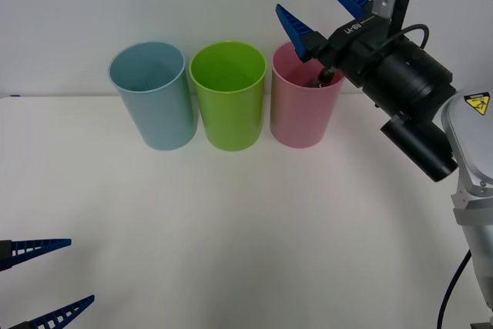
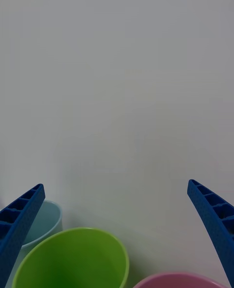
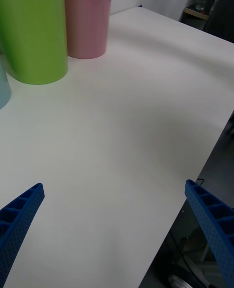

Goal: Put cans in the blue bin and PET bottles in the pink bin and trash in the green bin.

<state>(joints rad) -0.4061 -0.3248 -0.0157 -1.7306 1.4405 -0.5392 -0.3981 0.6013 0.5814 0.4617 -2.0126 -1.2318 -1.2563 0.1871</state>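
— PET bottle [image 1: 322,77], the small clear plastic one with the black cap: is it in yet?

— Looks so. Just under the right gripper [image 1: 322,11] I can see a dark cap poking up inside the tall pink plastic cup-shaped bin [image 1: 300,117]. The blue ribbed fingers are spread wide with nothing between them.

— And the others?

— Beside the gripper, towards the robot's left, comes the lime-green plastic bin [image 1: 228,105], then the light-blue plastic bin [image 1: 154,102], all in a row on the white table [image 1: 254,236]. The left gripper [image 1: 48,281] waits low by the near edge, fingers apart too.

— What might spoil it?

— I'd guess the pull-back. That wrist hangs close over the pink rim; if it drops or swings sideways, it could clip the bin, tip it, and knock its green neighbour.
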